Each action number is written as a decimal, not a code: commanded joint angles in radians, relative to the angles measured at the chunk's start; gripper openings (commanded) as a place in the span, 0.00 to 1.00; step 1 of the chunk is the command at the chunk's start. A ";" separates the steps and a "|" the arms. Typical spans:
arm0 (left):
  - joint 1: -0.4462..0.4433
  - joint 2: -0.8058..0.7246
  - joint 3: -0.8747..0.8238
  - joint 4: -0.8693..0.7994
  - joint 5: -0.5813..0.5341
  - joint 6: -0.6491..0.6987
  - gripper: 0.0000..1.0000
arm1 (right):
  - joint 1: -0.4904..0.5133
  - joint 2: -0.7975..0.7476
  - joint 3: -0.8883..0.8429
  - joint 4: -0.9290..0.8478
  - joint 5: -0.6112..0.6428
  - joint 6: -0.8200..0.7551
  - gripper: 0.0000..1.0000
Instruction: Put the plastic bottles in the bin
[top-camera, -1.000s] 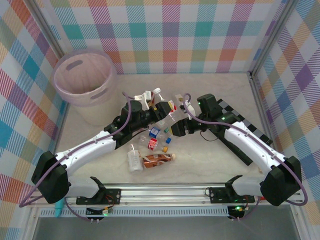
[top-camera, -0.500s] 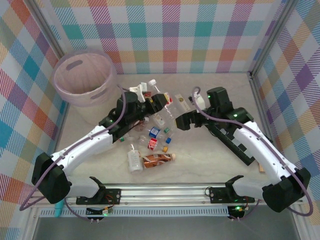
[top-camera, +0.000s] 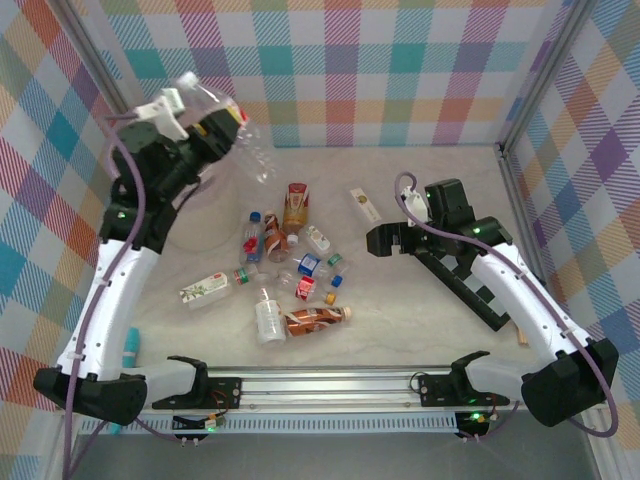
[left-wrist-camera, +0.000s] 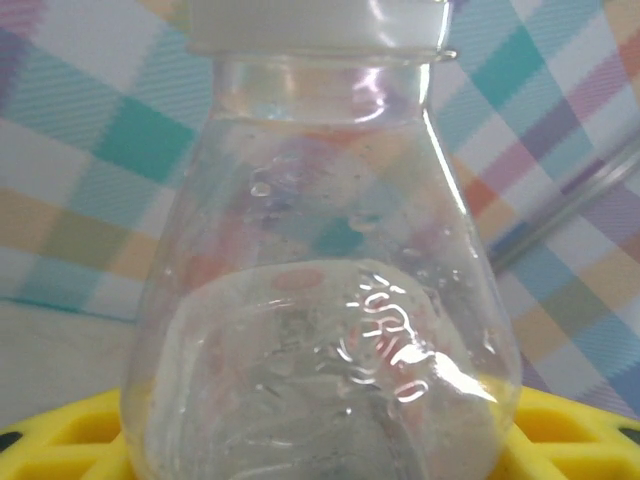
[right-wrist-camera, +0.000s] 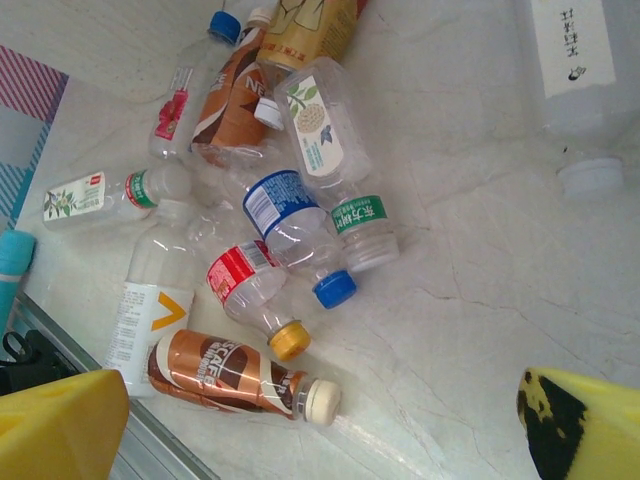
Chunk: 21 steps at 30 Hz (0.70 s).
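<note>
The clear bottle (left-wrist-camera: 320, 300) is thin glossy plastic with raised lettering and a smooth white cap (left-wrist-camera: 315, 22). The brown bottle (right-wrist-camera: 225, 375) wears a shiny printed film sleeve. Under it the table (right-wrist-camera: 480, 300) looks like pale, matt, veined stone. Just nearer than the brown bottle runs a ribbed bare-metal rail (top-camera: 330, 385). Beyond the brown bottle, the walls (top-camera: 400, 70) look like matt checked cloth.

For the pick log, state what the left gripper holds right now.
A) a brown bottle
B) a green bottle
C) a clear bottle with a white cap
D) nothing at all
C: the left wrist view shows a clear bottle with a white cap seated between the yellow fingers, and from above the left gripper holds it up off the table.
</note>
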 joint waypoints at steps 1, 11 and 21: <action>0.099 0.031 0.041 -0.095 0.023 0.055 0.59 | 0.001 -0.008 -0.013 -0.031 0.003 0.002 0.99; 0.364 0.040 -0.015 0.058 -0.045 -0.022 0.57 | 0.001 -0.029 -0.018 -0.081 0.037 -0.030 1.00; 0.410 0.241 0.128 -0.128 -0.055 0.122 0.56 | 0.001 -0.018 -0.015 -0.090 0.037 -0.041 1.00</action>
